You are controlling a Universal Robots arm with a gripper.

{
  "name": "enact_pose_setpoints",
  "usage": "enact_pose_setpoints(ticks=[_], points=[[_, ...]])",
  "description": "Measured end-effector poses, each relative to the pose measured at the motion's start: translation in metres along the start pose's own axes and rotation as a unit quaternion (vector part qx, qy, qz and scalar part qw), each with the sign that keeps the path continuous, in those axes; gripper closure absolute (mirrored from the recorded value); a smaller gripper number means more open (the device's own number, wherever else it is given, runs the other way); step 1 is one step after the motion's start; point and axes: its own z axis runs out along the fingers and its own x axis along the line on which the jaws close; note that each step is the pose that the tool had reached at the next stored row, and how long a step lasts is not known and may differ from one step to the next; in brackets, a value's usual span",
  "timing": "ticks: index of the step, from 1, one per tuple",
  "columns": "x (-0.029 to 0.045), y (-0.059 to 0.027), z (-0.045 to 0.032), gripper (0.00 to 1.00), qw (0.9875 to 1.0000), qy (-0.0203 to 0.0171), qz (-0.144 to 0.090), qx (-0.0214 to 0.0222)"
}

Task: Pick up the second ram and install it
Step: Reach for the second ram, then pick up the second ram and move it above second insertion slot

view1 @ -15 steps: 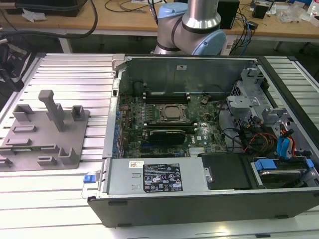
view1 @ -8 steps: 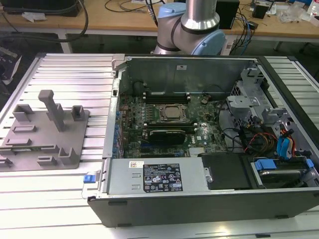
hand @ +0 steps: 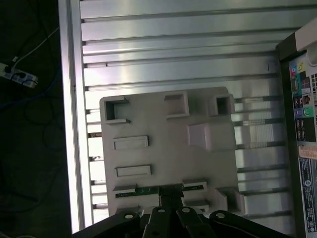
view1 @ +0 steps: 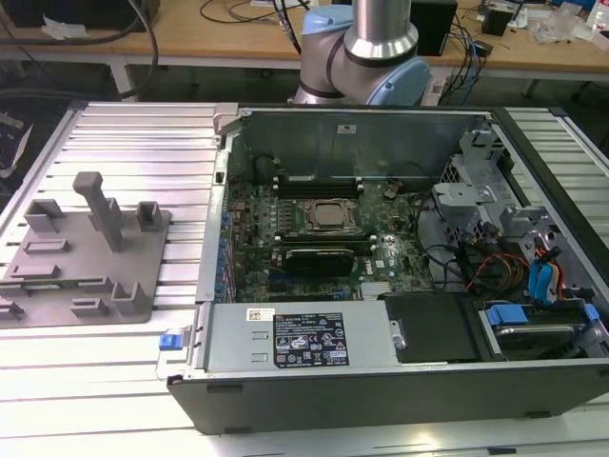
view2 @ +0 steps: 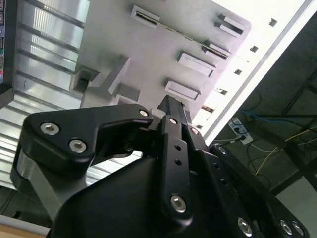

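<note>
The second ram (hand: pixel 141 191) is a thin green stick lying in a slot between two holders on the grey tray (hand: pixel 168 151). In the exterior view the ram (view1: pixel 67 282) lies near the tray's (view1: pixel 152 238) front edge, at the exterior view's left. My gripper (hand: pixel 171 192) hangs high above the tray, and its black fingertips cover the stick's middle in the first wrist view. In the second wrist view the gripper (view2: pixel 173 106) points down at the tray (view2: pixel 148 54). The fingers are shut together with nothing between them.
The open computer case (view1: pixel 381 371) stands to the exterior view's right of the tray on the ribbed aluminium table (view1: pixel 143 143). The motherboard's processor socket (view1: pixel 328 217) has long memory slots (view1: pixel 319 181) beside it. The arm's base (view1: pixel 362 57) rises behind the case.
</note>
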Motion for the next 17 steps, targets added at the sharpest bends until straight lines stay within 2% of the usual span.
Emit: enact_pose_setpoints(ticks=[6,17], points=[[-0.0002,-0.0072,0.0095,0.92,1.0,0.0051,0.0,0.0004],[-0.0003,-0.0073,0.0101,0.92,1.0,0.005,0.0,0.0004]])
